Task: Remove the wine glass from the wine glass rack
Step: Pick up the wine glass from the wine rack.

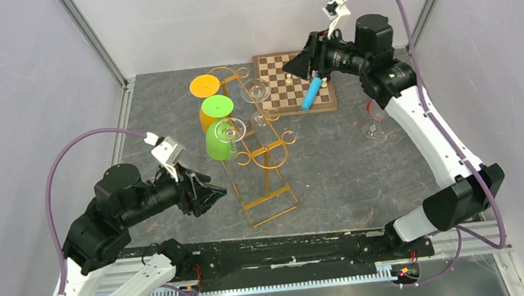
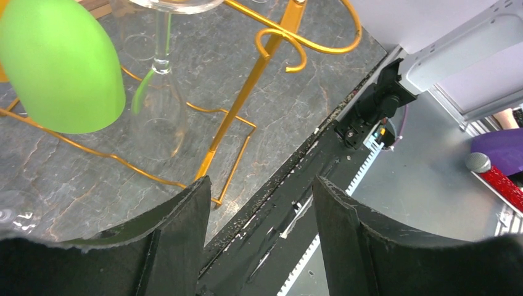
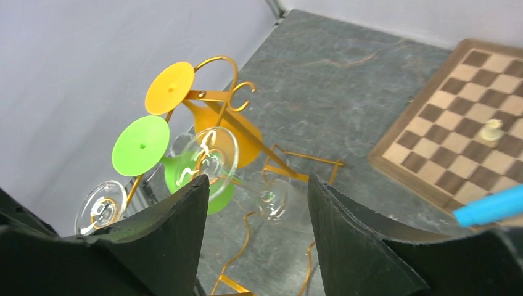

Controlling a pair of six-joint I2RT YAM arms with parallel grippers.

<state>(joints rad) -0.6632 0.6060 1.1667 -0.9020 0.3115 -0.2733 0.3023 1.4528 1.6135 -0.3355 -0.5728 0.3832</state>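
Your right gripper (image 3: 256, 185) hangs over the chessboard (image 3: 456, 135), jaws wide apart and empty, aimed at the clear wine glass (image 3: 216, 154) that hangs upside down on the gold wire rack (image 1: 270, 184). Your left gripper (image 1: 212, 193) hovers open and empty beside the rack, well above its base. The green glass (image 3: 140, 145) and orange glass (image 3: 169, 87) crowd the target, so a wide approach could knock them. A crooked pull may drag or tip the light rack.

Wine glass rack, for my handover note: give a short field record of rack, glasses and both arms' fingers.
rack: gold, upright, left of chessboard
hanging on rack: orange glass, green glass, two clear glasses
off rack: standing clear glass, right of chessboard
left fingers: open, empty, high above table, left of rack
right fingers: open, empty, near chessboard
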